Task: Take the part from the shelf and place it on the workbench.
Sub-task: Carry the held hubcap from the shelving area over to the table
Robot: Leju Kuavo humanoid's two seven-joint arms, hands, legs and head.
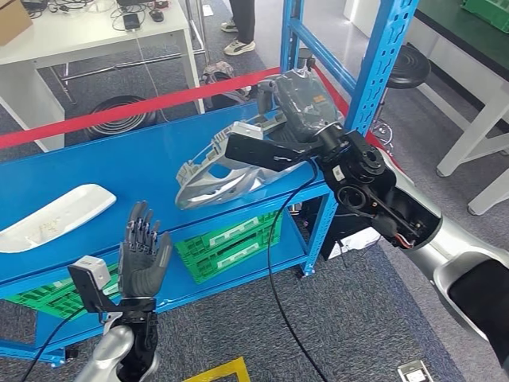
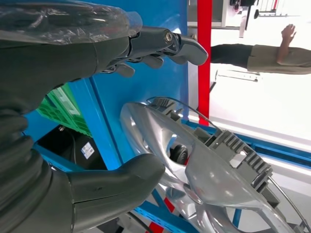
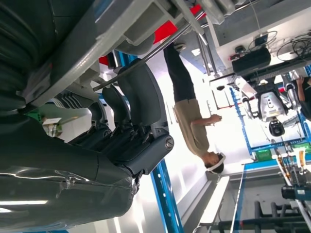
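The part is a silver, ribbed housing with cut-outs, held at a tilt over the top board of the blue shelf. My right hand, wrapped in clear plastic, reaches over the part's right end. In the right wrist view its fingers curl around the grey edge of the part. My left hand is raised in front of the shelf, left of the part, fingers apart, holding nothing. The left wrist view has the thumb and fingers spread, with the part beyond them.
A white curved panel lies on the same board at the left. Green crates fill the lower shelf. A blue upright post stands close behind my right arm. Red tape runs behind the shelf. A person stands farther back.
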